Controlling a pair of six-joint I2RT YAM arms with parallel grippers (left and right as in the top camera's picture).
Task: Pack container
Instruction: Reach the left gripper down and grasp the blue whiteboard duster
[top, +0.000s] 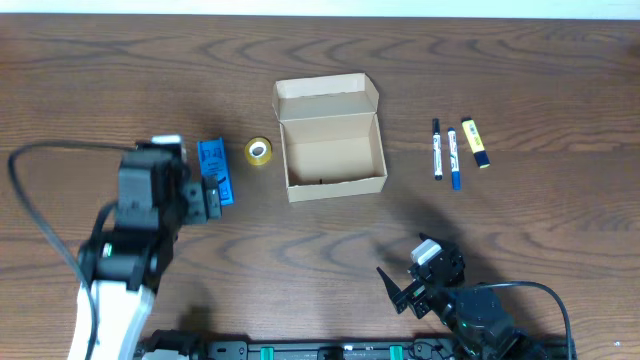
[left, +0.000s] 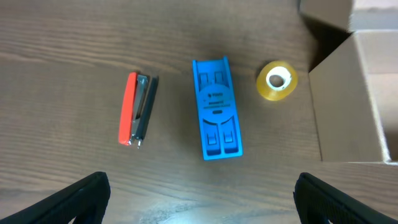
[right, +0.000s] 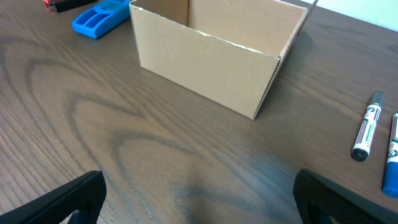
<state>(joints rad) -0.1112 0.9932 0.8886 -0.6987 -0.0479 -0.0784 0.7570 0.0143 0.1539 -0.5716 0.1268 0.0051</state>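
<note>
Two arms flank the container (top: 331, 150), which stands open at mid-tabletop with its flap lid tilted back on the far side. The left jaws look best placed: spread wide and empty, they hang just short of a blue plastic piece (left: 216, 109) whose long axis runs straight away from them, so they would close across its narrow width. A red stapler (left: 137, 109) lies parallel beside it, and a tape roll (left: 277, 79) sits between it and the container. The right jaws, equally wide and empty, are nearer the markers (top: 437, 148).
</note>
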